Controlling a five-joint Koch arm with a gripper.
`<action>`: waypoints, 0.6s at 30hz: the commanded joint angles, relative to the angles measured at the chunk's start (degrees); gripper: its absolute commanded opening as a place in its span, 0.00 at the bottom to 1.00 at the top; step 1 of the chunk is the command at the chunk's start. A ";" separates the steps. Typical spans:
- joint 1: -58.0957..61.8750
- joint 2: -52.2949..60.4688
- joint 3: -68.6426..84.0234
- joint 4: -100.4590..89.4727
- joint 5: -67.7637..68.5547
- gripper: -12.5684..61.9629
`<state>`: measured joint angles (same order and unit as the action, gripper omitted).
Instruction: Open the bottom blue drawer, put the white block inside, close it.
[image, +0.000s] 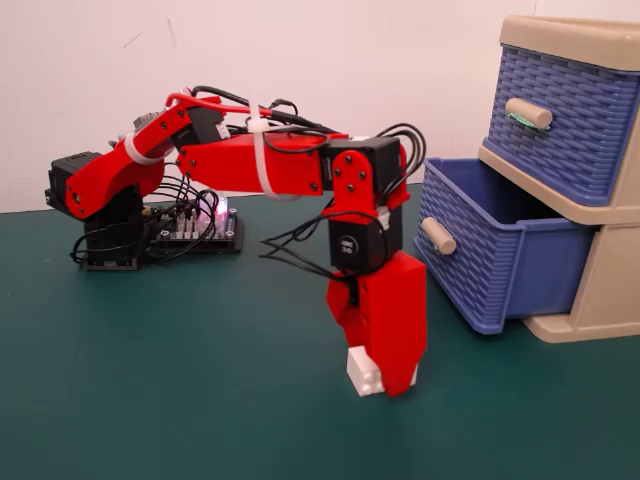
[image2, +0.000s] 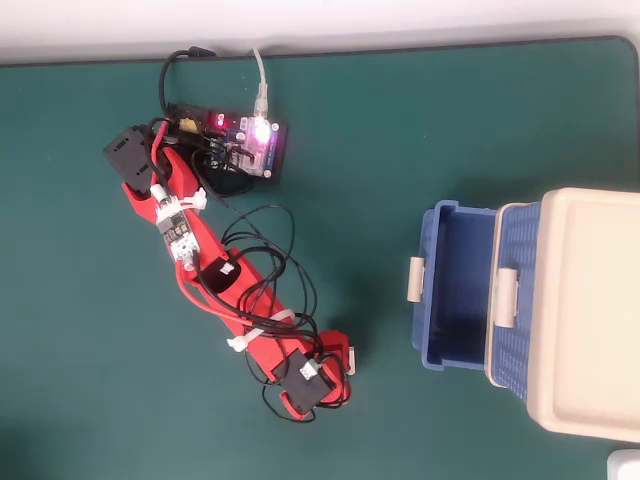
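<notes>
The hand (image: 385, 375) looks open around the white block (image: 364, 371), down on the desk (image: 200, 400) left of the bottom blue drawer (image: 490, 260), already open. I'd close the jaws, then lift straight up, clearing its front wall before swinging over.

Basket-weave plastic bottom blue drawer (image: 490, 265), smooth matt red plastic end effector (image: 385, 385), matt green table (image: 180, 400).

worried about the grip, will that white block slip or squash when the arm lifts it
The white block looks like rigid moulded plastic, so it probably won't squash. It is small, likely light. Its smooth sides may slip or twist between the gripper jaws.
</notes>
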<state>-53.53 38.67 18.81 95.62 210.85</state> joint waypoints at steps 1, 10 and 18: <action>-0.53 0.70 -2.11 1.14 1.58 0.46; -0.70 0.53 -1.85 7.03 -0.79 0.06; -0.97 9.67 -2.72 12.30 -3.96 0.06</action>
<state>-53.88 40.78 18.28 103.97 209.00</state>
